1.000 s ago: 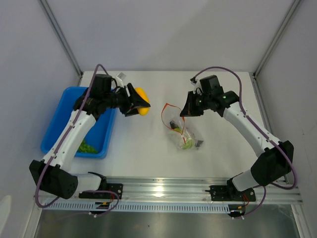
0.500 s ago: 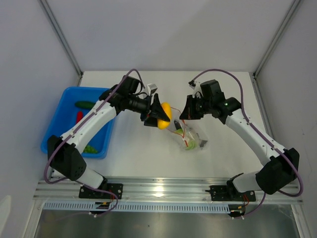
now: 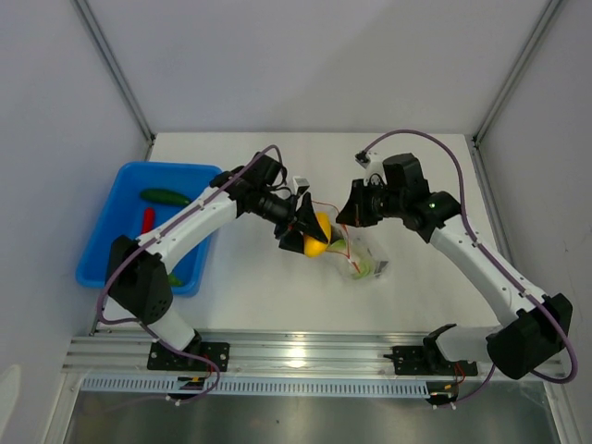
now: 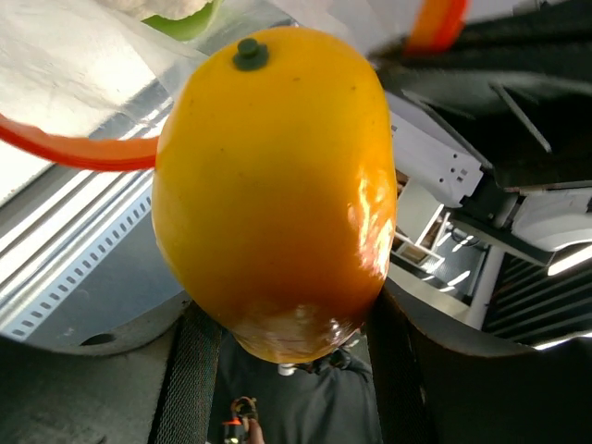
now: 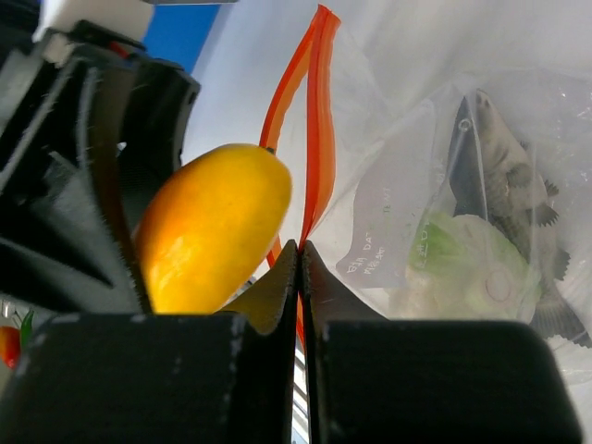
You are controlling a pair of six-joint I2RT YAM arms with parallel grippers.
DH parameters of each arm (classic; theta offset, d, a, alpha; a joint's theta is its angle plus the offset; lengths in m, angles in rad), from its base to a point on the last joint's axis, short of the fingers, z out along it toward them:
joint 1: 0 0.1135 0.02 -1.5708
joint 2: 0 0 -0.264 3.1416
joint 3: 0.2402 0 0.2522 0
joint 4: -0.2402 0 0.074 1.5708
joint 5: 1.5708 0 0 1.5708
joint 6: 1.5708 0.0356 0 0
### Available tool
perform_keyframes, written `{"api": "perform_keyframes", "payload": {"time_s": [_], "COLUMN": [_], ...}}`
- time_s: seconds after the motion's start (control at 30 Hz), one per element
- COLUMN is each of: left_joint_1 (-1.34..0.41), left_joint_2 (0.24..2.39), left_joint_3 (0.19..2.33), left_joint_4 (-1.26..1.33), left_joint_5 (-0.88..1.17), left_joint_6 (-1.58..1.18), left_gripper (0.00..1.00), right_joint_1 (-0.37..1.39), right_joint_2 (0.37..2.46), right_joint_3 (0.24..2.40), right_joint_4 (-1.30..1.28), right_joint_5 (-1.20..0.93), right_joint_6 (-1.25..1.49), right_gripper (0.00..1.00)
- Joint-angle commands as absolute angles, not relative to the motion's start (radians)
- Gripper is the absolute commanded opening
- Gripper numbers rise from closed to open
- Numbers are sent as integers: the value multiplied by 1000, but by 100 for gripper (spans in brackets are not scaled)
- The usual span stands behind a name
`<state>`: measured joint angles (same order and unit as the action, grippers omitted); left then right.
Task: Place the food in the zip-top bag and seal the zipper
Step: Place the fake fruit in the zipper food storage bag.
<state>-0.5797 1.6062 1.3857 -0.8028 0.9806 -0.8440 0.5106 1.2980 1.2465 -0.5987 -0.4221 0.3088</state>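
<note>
My left gripper (image 3: 309, 231) is shut on the orange-yellow piece (image 3: 317, 233) of the food, which fills the left wrist view (image 4: 277, 176). It holds the piece at the mouth of the zip-top bag (image 3: 363, 261), just left of my right gripper (image 3: 346, 215). The right gripper (image 5: 301, 248) is shut on the orange-red zipper (image 5: 314, 111) and holds the mouth up. Inside the bag lies a white-green leafy vegetable (image 5: 458, 268). The dark green cucumber (image 3: 166, 196) and the red chili (image 3: 148, 219) lie in the blue tray (image 3: 106, 242), with a bit of green (image 3: 174, 278) at its near edge.
The blue tray sits at the table's left side, under the left arm. A dark object (image 5: 490, 157) shows through the bag beside the leafy vegetable. Grey walls close in the table on both sides, and a metal rail (image 3: 305, 356) runs along the near edge.
My left arm has swung right, carrying the orange-yellow piece from beside the tray to the bag's mouth. The right gripper has kept its hold on the zipper; the bag shifted slightly.
</note>
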Motion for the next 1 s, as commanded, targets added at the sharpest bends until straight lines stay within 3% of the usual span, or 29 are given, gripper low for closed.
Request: {"api": "perform_keyframes", "payload": {"time_s": [0.0,0.13,0.23,0.43,0.57,0.97], "left_joint_1": [-586,-586,-586,-583,-577,-572], "left_joint_2": [1627,1667,1684,1677,1638,1568], "left_joint_3": [1381,1420,1446,1451,1463,1555], "left_joint_4": [-770,-807,-816,-796,-770,-991], "left_joint_5": [1026,1016,979,914,868,693], "left_joint_6": [-910,-937,-974,-1063,-1094,-925], "left_gripper": [8,14,25,64,99,97], "right_joint_1": [518,520,522,522,523,522], "right_joint_2": [1243,1221,1209,1200,1200,1223], "right_joint_3": [1235,1207,1184,1180,1184,1215], "right_joint_4": [-520,-505,-489,-497,-505,-543], "right_joint_5": [-468,-491,-500,-494,-488,-446], "right_joint_6": [281,275,281,285,288,321], "right_gripper": [0,0,0,0,0,0]}}
